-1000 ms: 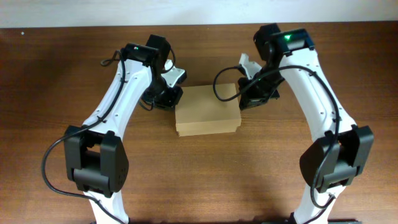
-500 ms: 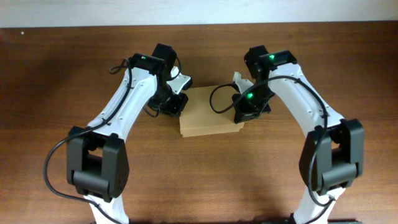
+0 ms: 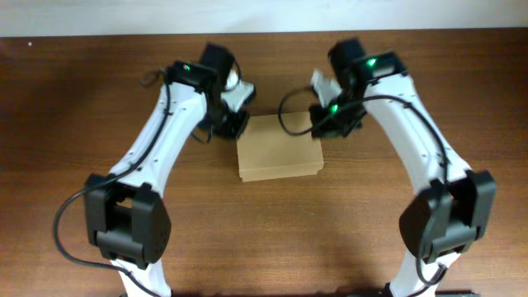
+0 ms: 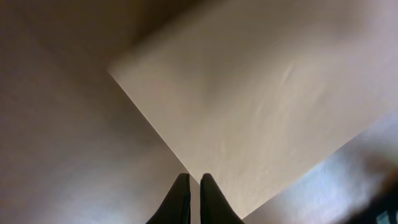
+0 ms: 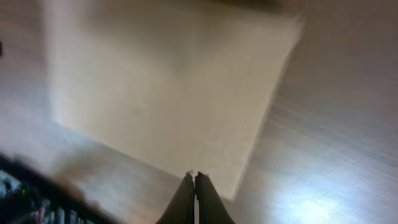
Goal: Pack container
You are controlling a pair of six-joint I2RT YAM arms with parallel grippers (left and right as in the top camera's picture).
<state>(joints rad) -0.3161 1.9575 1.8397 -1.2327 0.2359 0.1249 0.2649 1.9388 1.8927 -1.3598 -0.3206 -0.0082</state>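
Table: I see a dark brown wooden table (image 3: 74,124). Both white arms rise from its near edge and lean inward.
Container: The tan cardboard container (image 3: 279,148) lies flat at the table's centre, between the two arms. Its lid is down and its top is plain.
Left gripper: The left gripper (image 3: 232,123) sits at the container's far left corner. In the wrist view its dark fingers (image 4: 181,193) are almost together, with only a thin slit between them and nothing held. I cannot tell if they touch the cardboard.
Right gripper: The right gripper (image 3: 327,125) sits at the far right corner. Its fingers (image 5: 186,196) are pressed together and empty, over the container's edge.
Wall: A pale wall (image 3: 264,15) runs beyond the table's far edge.
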